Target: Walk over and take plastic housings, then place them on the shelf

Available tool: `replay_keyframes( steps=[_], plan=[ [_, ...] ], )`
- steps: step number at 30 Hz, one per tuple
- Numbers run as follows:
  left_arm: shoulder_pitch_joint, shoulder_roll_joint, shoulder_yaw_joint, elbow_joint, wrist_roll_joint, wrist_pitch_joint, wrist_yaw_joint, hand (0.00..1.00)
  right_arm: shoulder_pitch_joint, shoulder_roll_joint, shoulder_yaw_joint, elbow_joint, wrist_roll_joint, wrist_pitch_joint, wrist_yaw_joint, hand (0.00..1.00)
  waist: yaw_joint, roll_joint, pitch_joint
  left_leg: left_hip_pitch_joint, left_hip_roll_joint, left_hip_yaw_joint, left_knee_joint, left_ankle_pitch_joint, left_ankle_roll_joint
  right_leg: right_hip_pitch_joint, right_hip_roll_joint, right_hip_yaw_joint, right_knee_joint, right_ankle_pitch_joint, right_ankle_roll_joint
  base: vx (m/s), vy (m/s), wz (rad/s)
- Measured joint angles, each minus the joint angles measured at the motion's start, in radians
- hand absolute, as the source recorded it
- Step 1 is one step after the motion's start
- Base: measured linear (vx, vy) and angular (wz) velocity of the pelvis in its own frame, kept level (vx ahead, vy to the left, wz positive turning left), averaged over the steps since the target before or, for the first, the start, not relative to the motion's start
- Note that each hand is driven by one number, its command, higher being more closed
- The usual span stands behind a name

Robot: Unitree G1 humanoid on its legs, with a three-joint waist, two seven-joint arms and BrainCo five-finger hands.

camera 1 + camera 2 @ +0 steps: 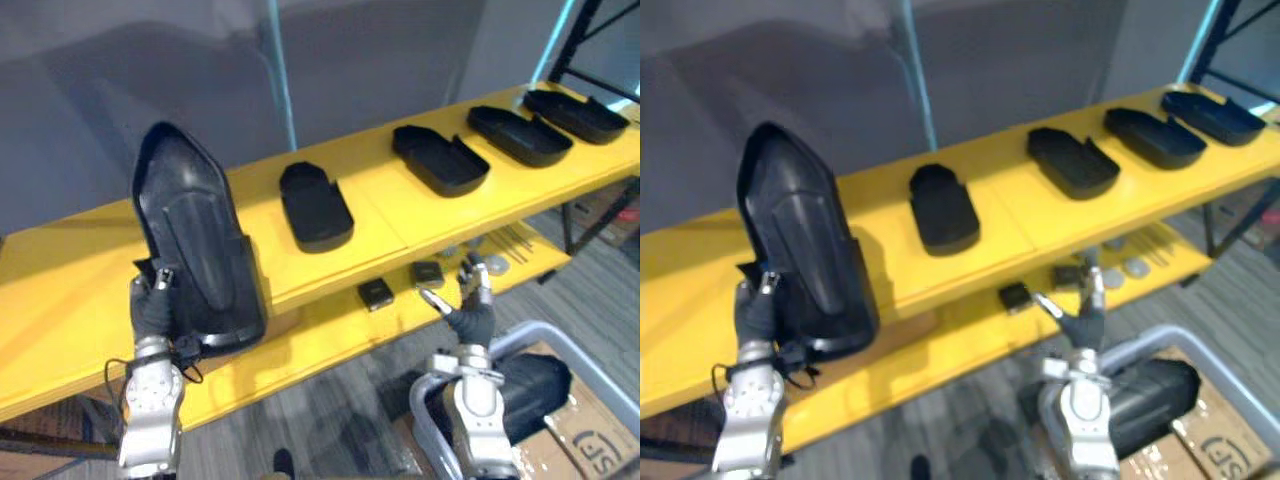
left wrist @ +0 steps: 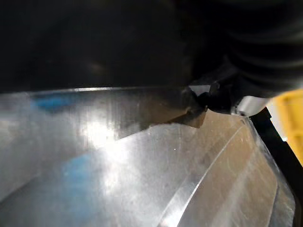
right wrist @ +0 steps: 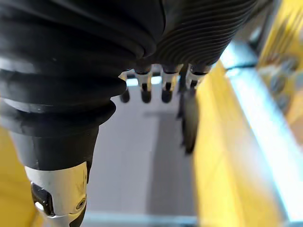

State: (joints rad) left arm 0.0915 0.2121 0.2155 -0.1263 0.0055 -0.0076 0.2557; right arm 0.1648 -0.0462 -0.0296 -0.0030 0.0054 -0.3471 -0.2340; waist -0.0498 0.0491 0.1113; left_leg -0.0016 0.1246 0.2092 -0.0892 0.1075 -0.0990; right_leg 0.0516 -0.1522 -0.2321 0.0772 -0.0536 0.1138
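Here, yellow shelf (image 1: 80,260), four black housings (image 1: 316,206) atop, grey wall (image 1: 400,60), grey floor (image 1: 335,415)

Your left robot hand (image 1: 152,305) wears a dark ribbed cover over its back and wrist, and a silver thumb (image 1: 165,280) with a dark tip shows above it. Below the cover, your left forearm (image 1: 150,405) is silver-grey, and its wrist block is dotted with small dark screw holes. Your right robot hand (image 1: 472,312) looks the same, with slim silver fingers (image 3: 146,87) ending in dark rounded tips, in a row under the black cover (image 3: 85,56). That cover's folds are broad at the wrist and fine over the back. A silver segment (image 3: 57,187) with a round screw (image 3: 78,204) leaves the thick folds. Your right forearm (image 1: 478,415) is silver-grey too.
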Motion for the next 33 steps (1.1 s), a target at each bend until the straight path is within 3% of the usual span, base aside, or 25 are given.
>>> replay_keyframes(
  steps=[2,7,8,9,15,20,25,29,33],
  plan=[
    [-0.01,0.0,0.001,0.039,0.004,0.014,0.007,1.0,0.066,0.0,-0.022,-0.021,0.013,0.027,0.021,0.0,-0.018,0.001,0.001,0.003,0.002,0.009,0.0,0.001,-0.002,-0.002,0.002,0.009,-0.001,0.001,0.001,0.01,-0.006,-0.1],
    [-0.062,0.021,0.0,0.21,-0.007,0.007,0.047,1.0,0.126,-0.011,-0.039,-0.016,0.063,0.024,0.061,0.0,-0.029,0.004,0.002,0.003,0.009,0.023,0.0,0.003,-0.004,-0.015,0.009,0.028,-0.001,0.006,-0.003,0.0,-0.008,-0.11],
    [-0.139,0.065,0.0,0.316,-0.008,0.011,0.053,1.0,0.123,-0.029,-0.033,-0.007,0.068,0.019,0.066,0.0,-0.027,0.004,0.002,0.005,0.014,0.03,0.0,0.003,-0.006,-0.017,0.014,0.036,-0.004,0.01,-0.004,-0.02,-0.008,-0.06],
    [-0.534,0.291,-0.045,0.701,-0.087,0.127,0.138,1.0,0.097,-0.106,0.06,-0.002,0.088,0.017,0.124,0.0,-0.098,-0.023,-0.013,0.016,0.031,0.076,0.0,0.008,-0.013,-0.035,0.033,0.095,-0.024,0.041,-0.01,-0.01,-0.006,-0.05],
    [-0.511,0.287,-0.032,0.664,-0.087,0.128,0.141,1.0,0.098,-0.105,0.056,-0.003,0.088,0.017,0.122,0.0,-0.096,-0.023,-0.013,0.017,0.03,0.077,0.001,0.008,-0.013,-0.036,0.033,0.098,-0.024,0.041,-0.01,0.0,0.0,0.0],
    [-0.362,0.203,0.035,0.414,-0.084,0.125,0.157,1.0,0.113,-0.102,-0.002,-0.002,0.085,0.016,0.095,0.0,-0.076,-0.017,-0.017,0.017,0.029,0.072,0.001,0.009,-0.013,-0.033,0.034,0.096,-0.025,0.041,-0.009,0.0,-0.002,0.01],
    [-0.223,0.198,0.163,0.253,-0.075,0.127,0.156,1.0,0.137,-0.101,-0.099,0.0,0.08,0.016,0.033,0.0,-0.058,0.001,-0.029,0.017,0.028,0.043,0.001,0.012,-0.012,-0.009,0.033,0.062,-0.033,0.037,-0.01,-0.01,-0.016,0.17],
    [-0.183,0.233,0.253,0.239,-0.074,0.142,0.149,1.0,0.151,-0.099,-0.125,0.023,0.078,0.019,0.004,0.0,-0.039,0.023,-0.044,0.012,0.026,0.008,0.0,0.014,-0.012,0.011,0.032,0.021,-0.043,0.017,-0.012,-0.03,-0.016,0.3],
    [-0.149,0.315,0.255,0.255,-0.073,0.152,0.095,1.0,0.156,-0.096,-0.122,0.028,0.078,0.02,-0.006,0.0,-0.003,0.032,-0.057,0.0,0.025,-0.009,0.0,0.017,-0.014,0.021,0.034,0.004,-0.061,0.019,-0.015,0.0,-0.007,0.15]
  ],
)
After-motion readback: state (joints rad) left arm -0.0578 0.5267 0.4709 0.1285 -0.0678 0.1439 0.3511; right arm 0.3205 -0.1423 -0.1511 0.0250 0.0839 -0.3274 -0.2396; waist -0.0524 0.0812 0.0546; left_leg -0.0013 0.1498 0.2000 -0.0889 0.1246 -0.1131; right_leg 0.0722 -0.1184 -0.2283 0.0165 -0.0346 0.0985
